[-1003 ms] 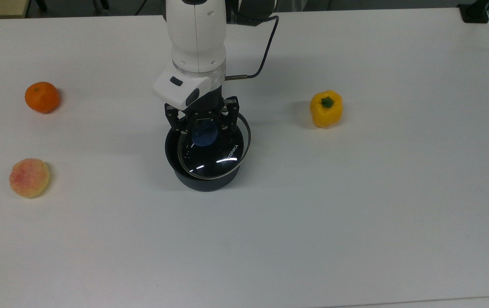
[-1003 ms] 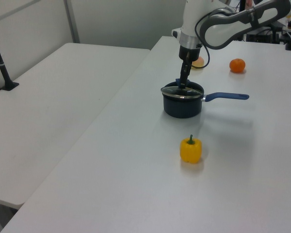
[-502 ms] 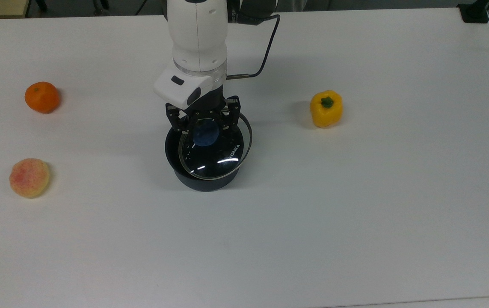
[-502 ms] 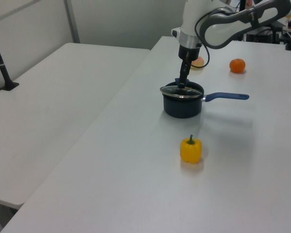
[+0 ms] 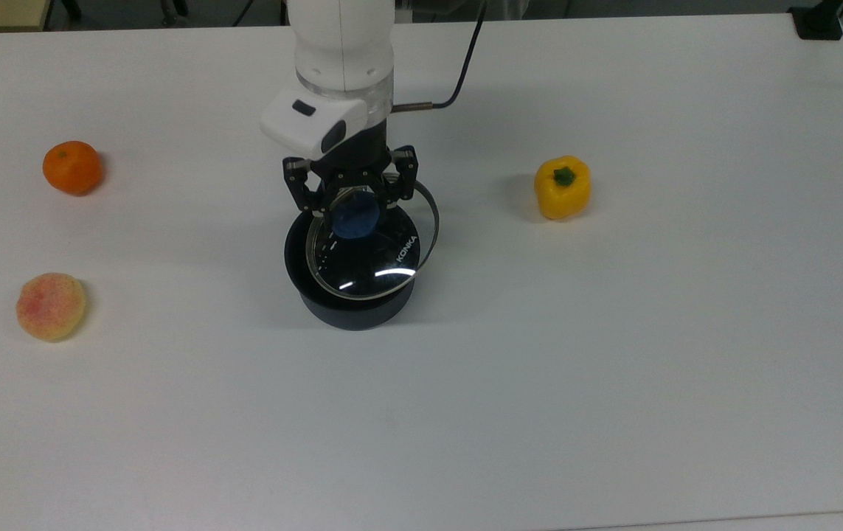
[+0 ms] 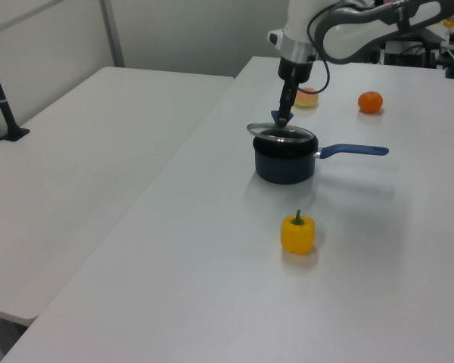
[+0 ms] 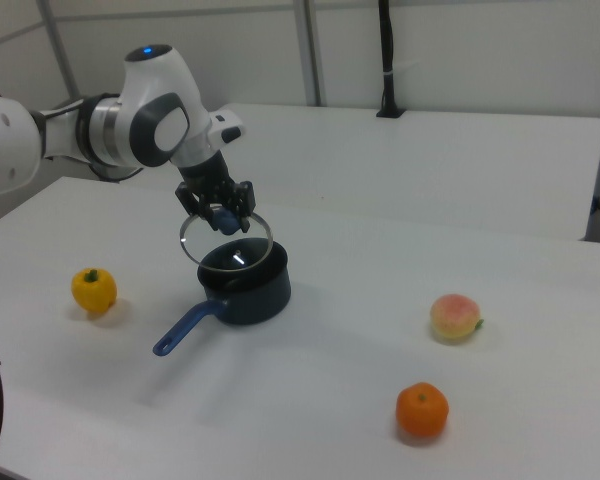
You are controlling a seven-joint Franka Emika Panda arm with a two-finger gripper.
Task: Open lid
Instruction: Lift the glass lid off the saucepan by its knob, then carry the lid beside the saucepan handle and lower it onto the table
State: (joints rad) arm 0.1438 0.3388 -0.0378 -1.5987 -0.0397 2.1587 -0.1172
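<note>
Centrally in the top view, hand (image 5: 352,198) clamped on the blue knob of the lid (image 5: 363,251), lid raised clear of the dark saucepan (image 5: 347,306), tilted, white worktop (image 5: 613,369) beneath

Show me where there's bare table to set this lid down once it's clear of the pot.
The gripper holds the lid by its knob above the saucepan. In the top view, the widest bare table lies below the saucepan; another patch lies between the saucepan and the yellow pepper. The top view's left is tighter, with the orange and peach.
</note>
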